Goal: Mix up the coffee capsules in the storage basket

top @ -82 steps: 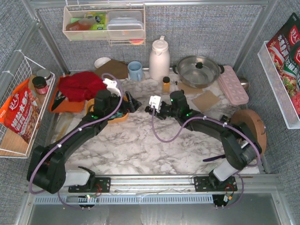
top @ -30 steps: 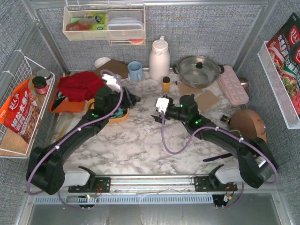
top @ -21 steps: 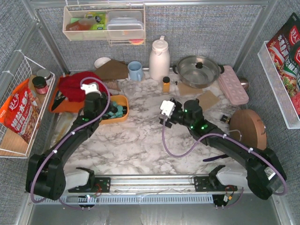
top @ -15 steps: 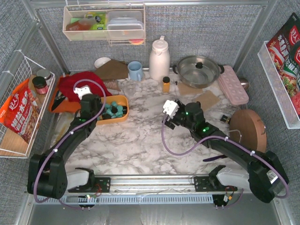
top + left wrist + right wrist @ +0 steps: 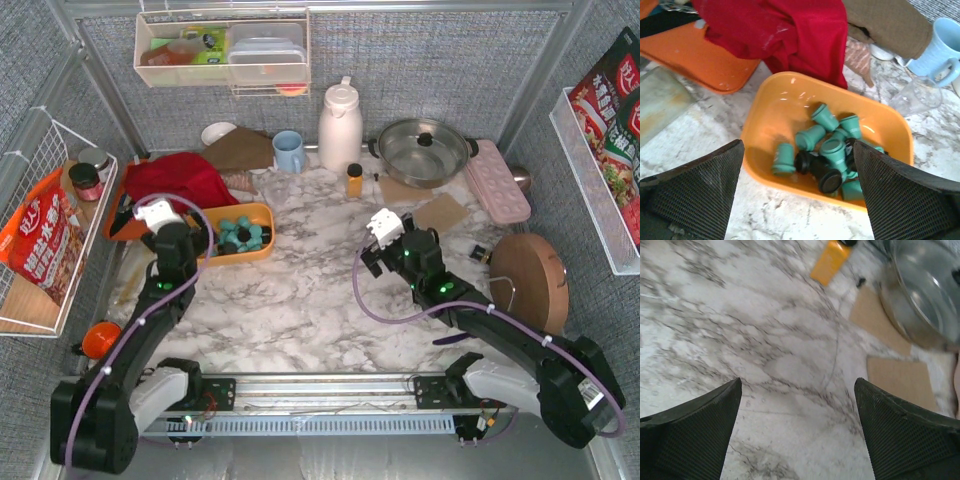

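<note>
Your left gripper (image 5: 797, 144) hangs released, its fingers spread wide with nothing between them, just beside the orange basket (image 5: 771, 102), where the capsules (image 5: 832, 150), mostly teal with a few black, lie heaped toward one end. Your right gripper (image 5: 798, 382), likewise released, hovers over the marble table (image 5: 765, 340), well apart from the basket; a red cloth (image 5: 790, 30) lies just behind the basket's far rim

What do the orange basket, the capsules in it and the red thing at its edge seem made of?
Storage basket: glossy moulded plastic, judging by white highlights. Coffee capsules: smooth plastic, probably; faint sheen. Red cloth: soft fabric, creased and folded.
</note>
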Available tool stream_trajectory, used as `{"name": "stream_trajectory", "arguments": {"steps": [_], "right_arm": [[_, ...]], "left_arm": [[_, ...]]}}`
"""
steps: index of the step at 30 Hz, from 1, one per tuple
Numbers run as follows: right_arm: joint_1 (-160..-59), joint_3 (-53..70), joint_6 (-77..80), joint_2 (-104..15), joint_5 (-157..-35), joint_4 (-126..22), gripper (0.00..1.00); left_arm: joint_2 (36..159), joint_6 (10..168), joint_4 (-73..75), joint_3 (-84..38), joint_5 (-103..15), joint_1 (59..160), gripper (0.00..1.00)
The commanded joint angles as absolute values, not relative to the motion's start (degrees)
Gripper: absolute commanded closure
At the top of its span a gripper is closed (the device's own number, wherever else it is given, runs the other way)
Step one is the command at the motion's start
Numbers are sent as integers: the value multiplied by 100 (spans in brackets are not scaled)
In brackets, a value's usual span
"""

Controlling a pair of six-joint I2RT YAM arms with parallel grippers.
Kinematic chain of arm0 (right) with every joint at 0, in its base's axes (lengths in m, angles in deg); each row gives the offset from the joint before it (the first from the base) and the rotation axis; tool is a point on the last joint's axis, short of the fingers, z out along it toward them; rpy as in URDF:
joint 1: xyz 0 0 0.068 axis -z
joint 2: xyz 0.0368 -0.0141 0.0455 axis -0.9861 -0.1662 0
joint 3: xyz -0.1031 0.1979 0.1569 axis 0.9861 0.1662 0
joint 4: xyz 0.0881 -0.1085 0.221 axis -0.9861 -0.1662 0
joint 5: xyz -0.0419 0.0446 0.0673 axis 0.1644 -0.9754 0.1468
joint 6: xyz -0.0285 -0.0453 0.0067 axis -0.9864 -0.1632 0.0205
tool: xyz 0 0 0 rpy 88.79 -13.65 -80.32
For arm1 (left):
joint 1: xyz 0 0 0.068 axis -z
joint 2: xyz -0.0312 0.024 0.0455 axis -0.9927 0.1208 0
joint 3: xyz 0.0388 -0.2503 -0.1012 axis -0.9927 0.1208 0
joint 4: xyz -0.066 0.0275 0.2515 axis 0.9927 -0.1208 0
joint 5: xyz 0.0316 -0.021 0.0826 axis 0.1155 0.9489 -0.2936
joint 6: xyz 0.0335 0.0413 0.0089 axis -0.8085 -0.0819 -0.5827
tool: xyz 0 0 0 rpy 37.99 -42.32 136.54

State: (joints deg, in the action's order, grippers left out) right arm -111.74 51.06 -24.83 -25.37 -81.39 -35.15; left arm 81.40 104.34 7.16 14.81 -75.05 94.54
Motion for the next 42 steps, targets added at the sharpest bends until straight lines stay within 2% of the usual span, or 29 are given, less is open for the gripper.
{"name": "stream_trajectory", "arguments": {"steps": [1, 6, 10, 15, 20, 25, 32, 36, 42], "right_arm": [[-11110, 5349, -1778, -2474, -6904, -3168, 1], [-10829, 5738, -1390, -2418, -5584, -2613, 1], [-10225, 6044, -864, -2303, -5235, -2567, 1], [-9477, 6425, -380, -2398, -5305, -2414, 1], [-8826, 6775, -122, -2925, -5784, -1771, 1], [-8666, 6624, -176, -3060, -6160, -1900, 1], [-8442, 6341, -235, -3469, -6490, -1915, 1], [-8348, 6299, -323, -3584, -6799, -1773, 1], [-8325, 6341, -515, -3716, -7167, -1457, 1]], "left_arm": [[7403, 10101, 1880, 2461, -8093, 9449, 1], [6553, 9202, 4699, 4328, -8433, 9449, 0], [6573, 9100, 4711, 4528, -9179, 9449, 0], [6905, 8645, 5244, 4666, -9326, 9449, 0], [7820, 8288, 6415, 4954, -9159, 9361, 0], [9119, 8079, 7903, 4995, -8735, 9212, 0], [10257, 7653, 7998, 4266, -7857, 8979, 0], [11507, 7762, 10229, 4737, -7507, 8699, 0], [11676, 7685, 10218, 4625, -7479, 8694, 0]]}}
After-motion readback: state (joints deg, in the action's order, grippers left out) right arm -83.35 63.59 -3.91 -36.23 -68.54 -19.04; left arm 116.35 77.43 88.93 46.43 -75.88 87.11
